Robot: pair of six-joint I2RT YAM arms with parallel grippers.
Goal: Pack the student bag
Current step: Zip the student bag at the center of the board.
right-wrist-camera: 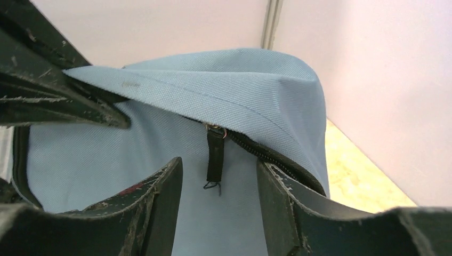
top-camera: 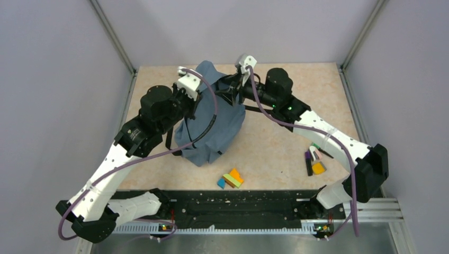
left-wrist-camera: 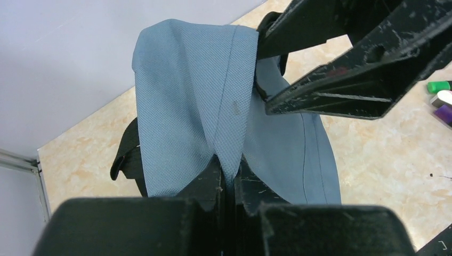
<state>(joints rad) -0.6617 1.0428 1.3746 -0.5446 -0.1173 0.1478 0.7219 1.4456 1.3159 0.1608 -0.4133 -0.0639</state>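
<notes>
Top external view: the student bag (top-camera: pixel 212 129) stands slumped between both arms. Its upper fabric is gathered at the left gripper (top-camera: pixel 200 95), and the right gripper (top-camera: pixel 227 94) is just beside it on the opposite side. Coloured blocks (top-camera: pixel 231 179) and markers (top-camera: pixel 313 161) lie well behind both grippers, nearer the arm bases.

Left wrist view: the left gripper's 2 fingers are pressed together on a fold of the bag's blue fabric, which rises ahead of them like a tent. The right gripper's black fingers reach in from ahead and to the right.

Right wrist view: the right gripper's jaws stand apart, straddling the black zipper pull (right-wrist-camera: pixel 215 154). The pull hangs between the fingertips and touches neither. The zipper track (right-wrist-camera: pixel 266 154) runs off rightward under the flap.

The step in hand looks like seizing the pull to unzip the bag. To do it well, I judge:
- close squarely on the tab's lower half, not on cloth;
- use the left pinch as a taut anchor;
- draw along the track's line rather than away from the fabric, or the slider may jam.
</notes>
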